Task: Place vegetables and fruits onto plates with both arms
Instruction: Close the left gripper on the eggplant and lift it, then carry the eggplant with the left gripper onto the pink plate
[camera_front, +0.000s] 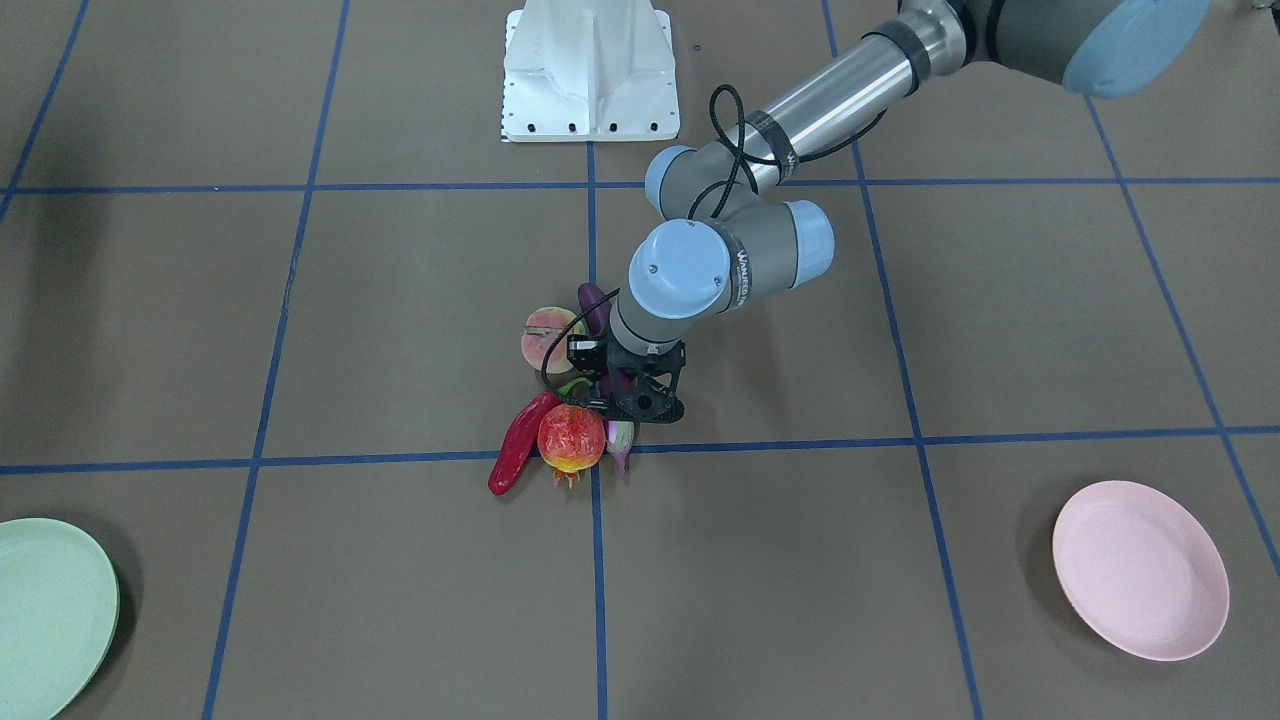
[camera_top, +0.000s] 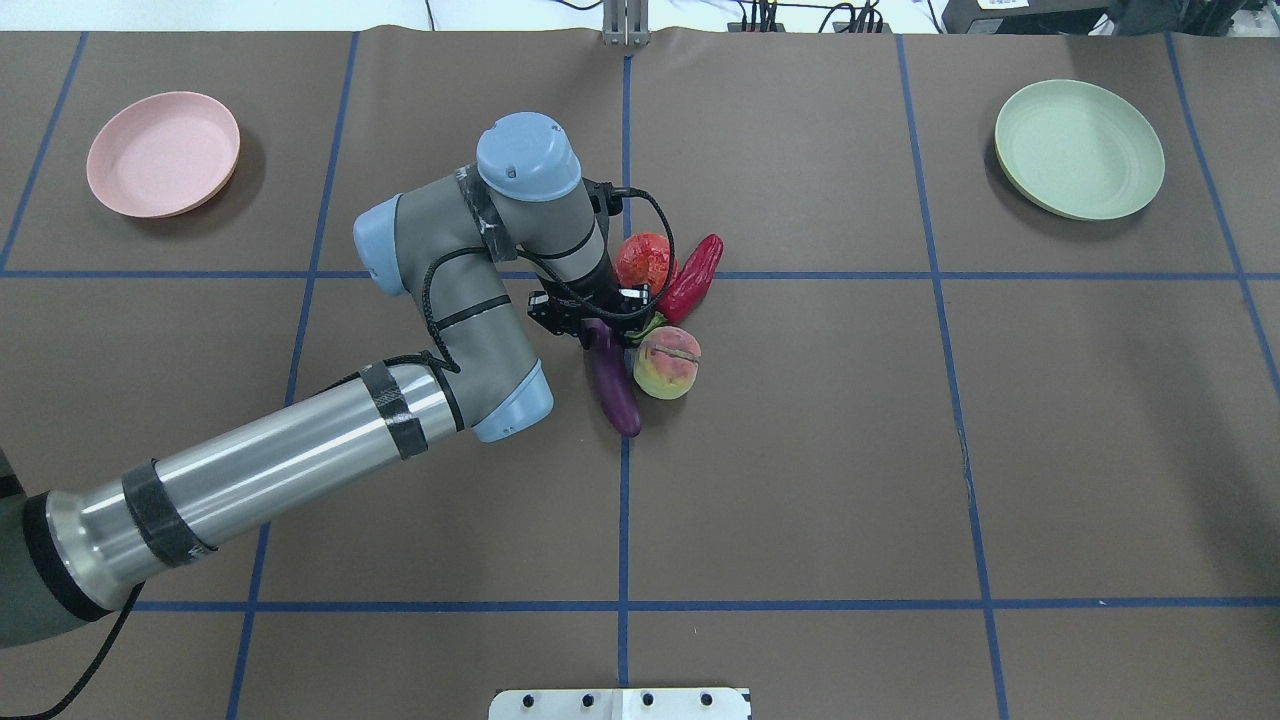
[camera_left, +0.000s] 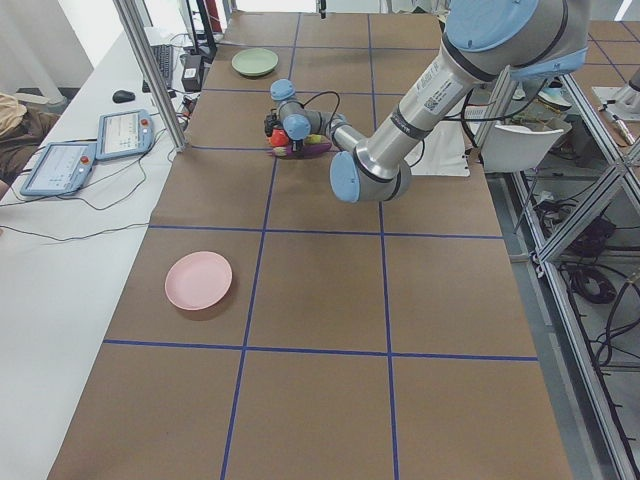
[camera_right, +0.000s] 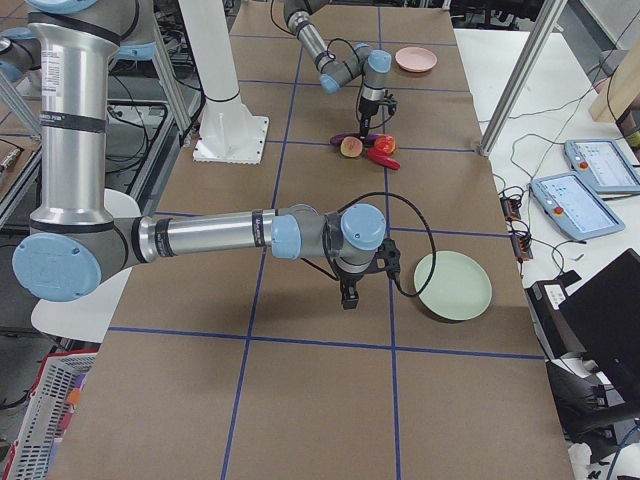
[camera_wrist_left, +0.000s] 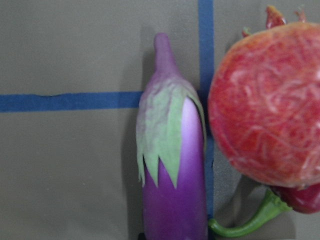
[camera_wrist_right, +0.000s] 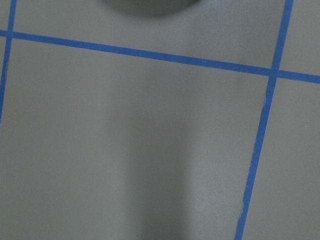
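Eggplant (camera_top: 615, 390) lay in the tight pile at the middle of the table, just beside the pomegranate (camera_front: 571, 437), with the chili (camera_front: 515, 450) and peach (camera_front: 545, 340) close by. The left gripper (camera_front: 640, 405) hung straight down astride its slim middle, probably the freest spot to grasp. Whether its jaws had closed could not be told. The right gripper (camera_right: 349, 297) hovered near the green plate (camera_top: 1079, 148), its state equally unclear, probably kept out of the pile's way. The pink plate (camera_top: 163, 153) sat bare near the table's far left corner.

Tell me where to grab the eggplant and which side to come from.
Probably come straight down on the eggplant and close across its slim purple body, toward the rounded end nearer the robot. It lies flat, and its cap end is crowded by the pomegranate and the chili stem; the peach sits beside its middle.
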